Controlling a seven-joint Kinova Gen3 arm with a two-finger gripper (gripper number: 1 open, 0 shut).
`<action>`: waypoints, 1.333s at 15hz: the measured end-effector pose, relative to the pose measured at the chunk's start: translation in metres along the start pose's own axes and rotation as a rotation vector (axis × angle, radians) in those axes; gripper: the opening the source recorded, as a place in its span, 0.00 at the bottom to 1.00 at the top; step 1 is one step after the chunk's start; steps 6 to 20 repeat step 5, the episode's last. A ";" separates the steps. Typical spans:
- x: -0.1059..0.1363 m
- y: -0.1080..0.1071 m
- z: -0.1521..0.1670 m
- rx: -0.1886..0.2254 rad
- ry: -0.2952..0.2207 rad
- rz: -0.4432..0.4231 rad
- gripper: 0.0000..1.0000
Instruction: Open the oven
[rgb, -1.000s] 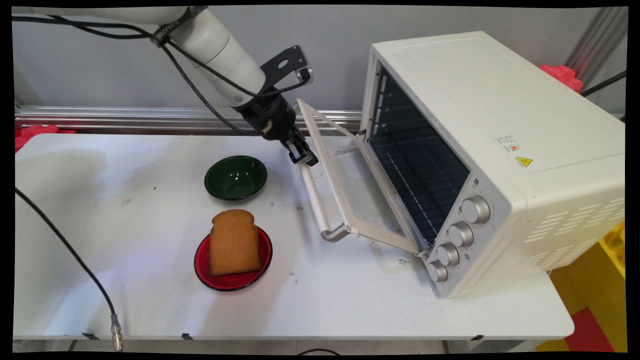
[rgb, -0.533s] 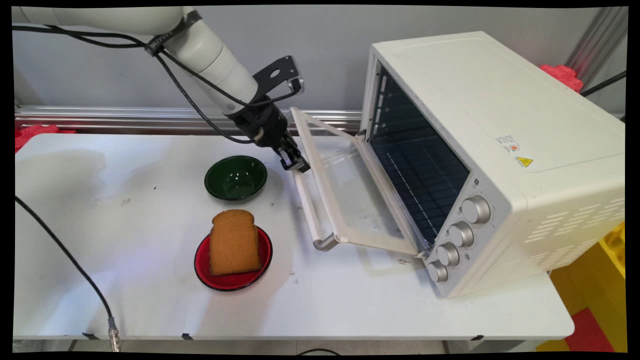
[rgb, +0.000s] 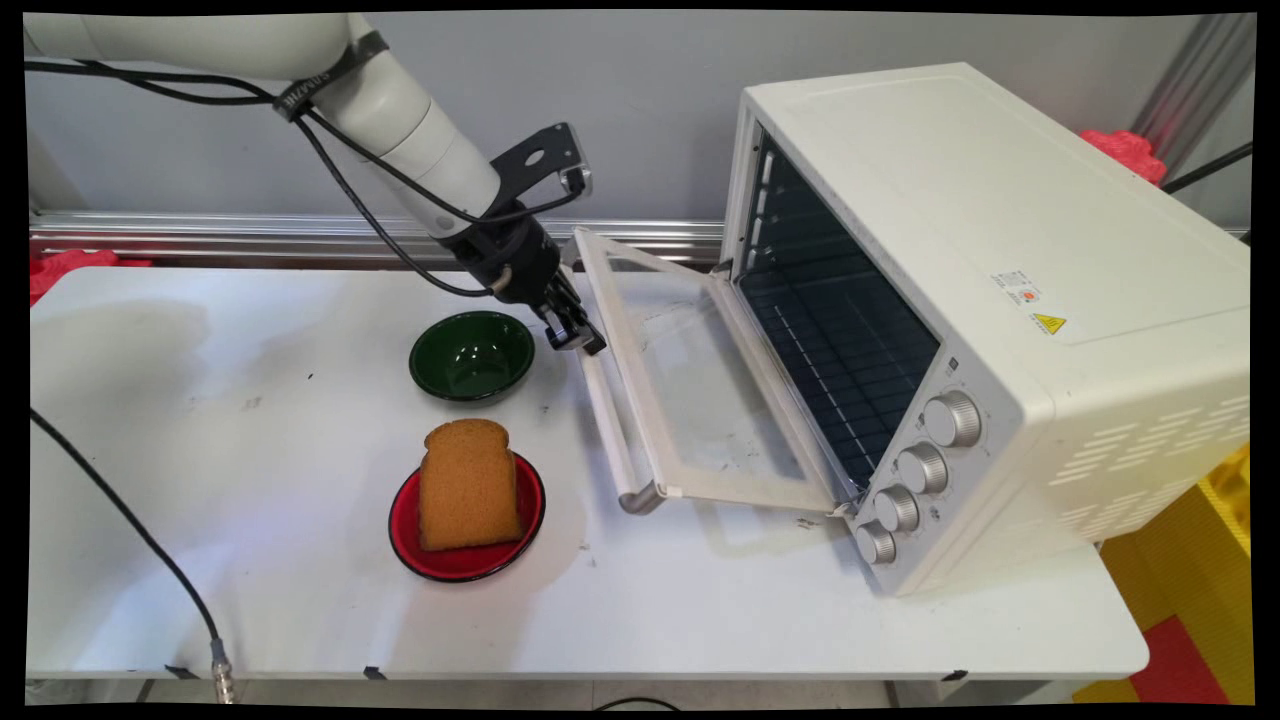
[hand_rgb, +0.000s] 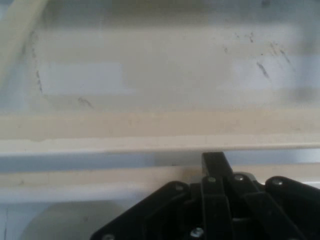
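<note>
My black gripper (rgb: 577, 338) sits at the far end of the white toaster oven's (rgb: 1000, 250) door handle (rgb: 610, 430). The glass door (rgb: 700, 400) hangs open, nearly flat above the table. In the hand view the fingers (hand_rgb: 215, 161) are shut together, and their tip reaches over the cream handle bar (hand_rgb: 100, 182) into the gap before the door's frame (hand_rgb: 150, 130). A green bowl (rgb: 471, 355) stands just left of the gripper. A slice of brown bread (rgb: 467, 485) lies on a red plate (rgb: 402, 535) nearer the front.
The oven's dark inside with its wire rack (rgb: 850, 350) lies open to the left. Its knobs (rgb: 920, 465) face the front. A black cable (rgb: 120, 500) crosses the table's left side. Red and yellow things (rgb: 1190, 600) lie beyond the right edge.
The gripper has moved left and down with the handle. The oven door has swung slightly further open.
</note>
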 end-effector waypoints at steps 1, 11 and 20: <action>-0.001 0.000 0.000 -0.001 -0.001 -0.001 0.00; -0.008 -0.001 -0.003 -0.001 -0.010 -0.006 0.00; -0.008 -0.001 -0.003 -0.001 -0.010 -0.006 0.00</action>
